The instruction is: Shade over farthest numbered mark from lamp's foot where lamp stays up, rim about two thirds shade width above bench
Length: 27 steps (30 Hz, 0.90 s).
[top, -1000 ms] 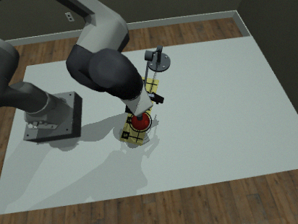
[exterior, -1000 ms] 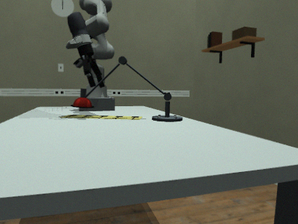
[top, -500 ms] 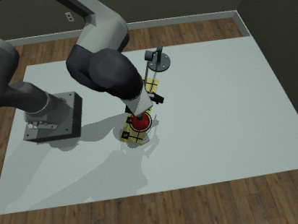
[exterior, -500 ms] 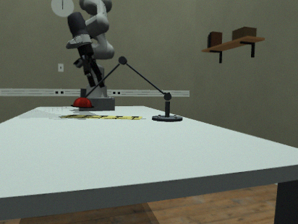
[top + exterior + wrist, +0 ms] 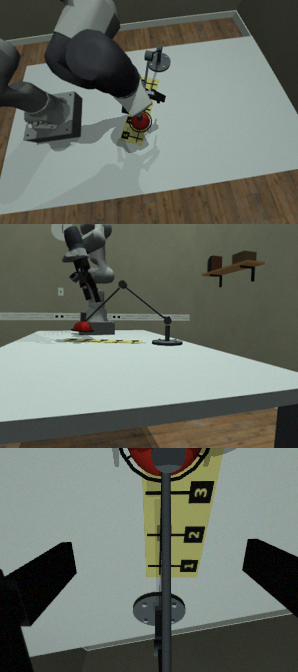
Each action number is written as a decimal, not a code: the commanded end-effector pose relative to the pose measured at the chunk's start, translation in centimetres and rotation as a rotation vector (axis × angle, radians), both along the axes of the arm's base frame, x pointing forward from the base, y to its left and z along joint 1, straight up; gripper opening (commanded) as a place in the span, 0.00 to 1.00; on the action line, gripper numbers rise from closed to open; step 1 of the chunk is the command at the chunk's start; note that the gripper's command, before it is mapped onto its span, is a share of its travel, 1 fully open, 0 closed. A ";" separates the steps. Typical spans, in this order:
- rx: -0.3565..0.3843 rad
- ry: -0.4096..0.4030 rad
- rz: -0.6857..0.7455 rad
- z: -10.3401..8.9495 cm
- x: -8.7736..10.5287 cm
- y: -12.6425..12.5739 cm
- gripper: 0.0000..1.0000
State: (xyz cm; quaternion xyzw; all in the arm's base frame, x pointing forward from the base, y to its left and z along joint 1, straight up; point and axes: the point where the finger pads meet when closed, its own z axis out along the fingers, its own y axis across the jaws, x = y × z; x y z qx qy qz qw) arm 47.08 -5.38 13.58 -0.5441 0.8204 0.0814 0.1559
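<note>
The lamp stands with its round foot (image 5: 159, 63) at the back of the bench, and its thin jointed arm (image 5: 142, 300) rises to an elbow (image 5: 123, 284). From there it slopes down to the red shade (image 5: 140, 121). The shade hangs a little above a yellow strip of numbered marks (image 5: 139, 117). In the wrist view the shade (image 5: 162, 458) lies beyond mark 3 (image 5: 200, 493); marks 2 (image 5: 194, 535) and 1 (image 5: 186, 566) lie nearer the foot (image 5: 159, 609). My gripper (image 5: 159, 556) is open and empty, its fingers wide on either side of the lamp's arm. It is above the shade (image 5: 82, 326) in the side view (image 5: 93, 296).
My own base plate sits at the bench's left. My arm's upper links hide part of the strip from above. A wall shelf (image 5: 233, 265) with two boxes is far off to the right.
</note>
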 end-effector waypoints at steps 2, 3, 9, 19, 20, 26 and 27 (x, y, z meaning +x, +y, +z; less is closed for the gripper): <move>0.013 0.028 -0.006 0.9 -0.9 0.1 1.00; 0.012 0.026 -0.006 1.3 -0.9 -0.1 1.00; 0.007 0.014 -0.004 3.6 -1.0 -1.0 1.00; -0.001 -0.002 -0.001 6.8 -1.1 -2.3 1.00; -0.001 -0.004 -0.001 6.7 -1.0 -2.3 1.00; -0.005 -0.013 -0.002 6.7 -0.7 -2.4 1.00; -0.005 -0.014 -0.002 6.7 -0.7 -2.4 1.00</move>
